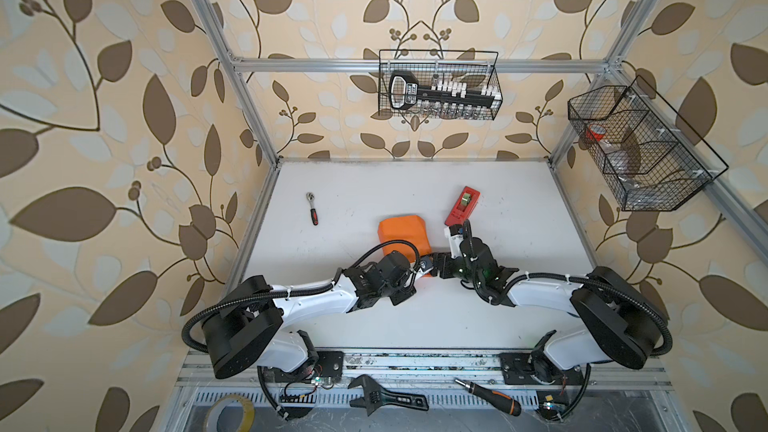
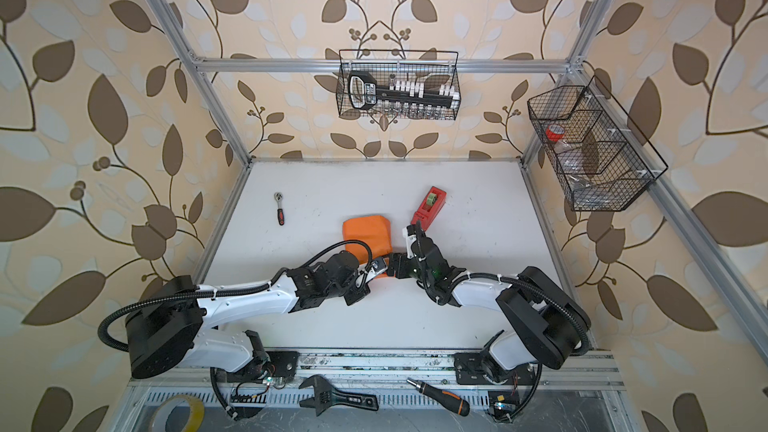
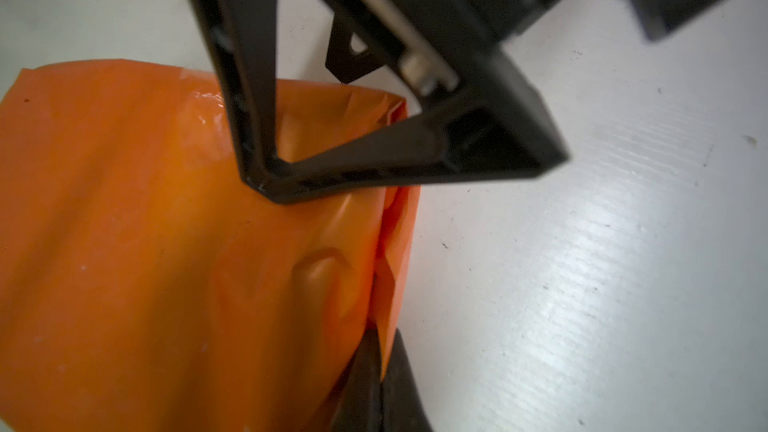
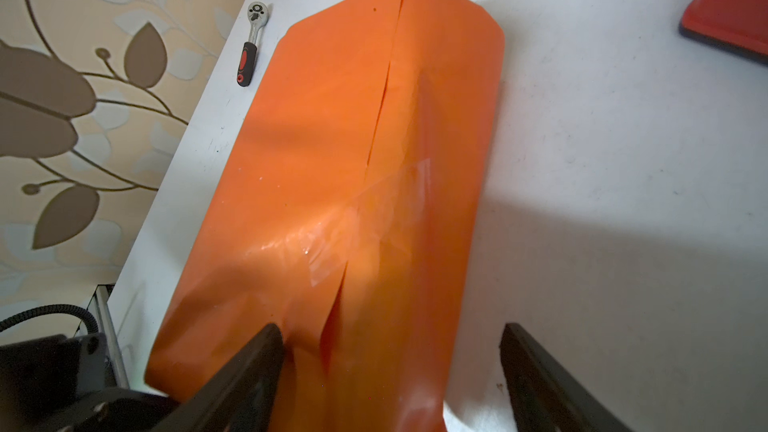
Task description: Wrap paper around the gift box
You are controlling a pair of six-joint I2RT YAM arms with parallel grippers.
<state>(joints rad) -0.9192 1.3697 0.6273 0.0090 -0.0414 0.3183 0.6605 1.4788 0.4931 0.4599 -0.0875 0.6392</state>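
The paper (image 1: 401, 234) (image 2: 365, 232) lies orange face out, folded into a long bundle on the white table (image 1: 519, 209). A strip of clear tape (image 4: 374, 209) crosses its overlapping seam. The gift box is hidden. My left gripper (image 3: 380, 351) (image 1: 424, 264) is shut on a thin flap at the bundle's near end. My right gripper (image 4: 390, 329) (image 1: 437, 263) is open at that same end: one finger (image 4: 257, 351) rests on the paper (image 4: 332, 139), the other (image 4: 536, 371) stands beside it over the table. In the left wrist view that finger (image 3: 249, 118) presses onto the paper (image 3: 145, 243).
A red tape dispenser (image 1: 463, 205) (image 4: 731, 14) stands just behind the right gripper. A ratchet (image 1: 311, 209) (image 4: 251, 43) lies at the far left. Wire baskets (image 1: 440, 85) (image 1: 640, 147) hang on the frame. On the front rail lie a wrench (image 1: 386, 398), a screwdriver (image 1: 488, 396) and a tape roll (image 1: 230, 413).
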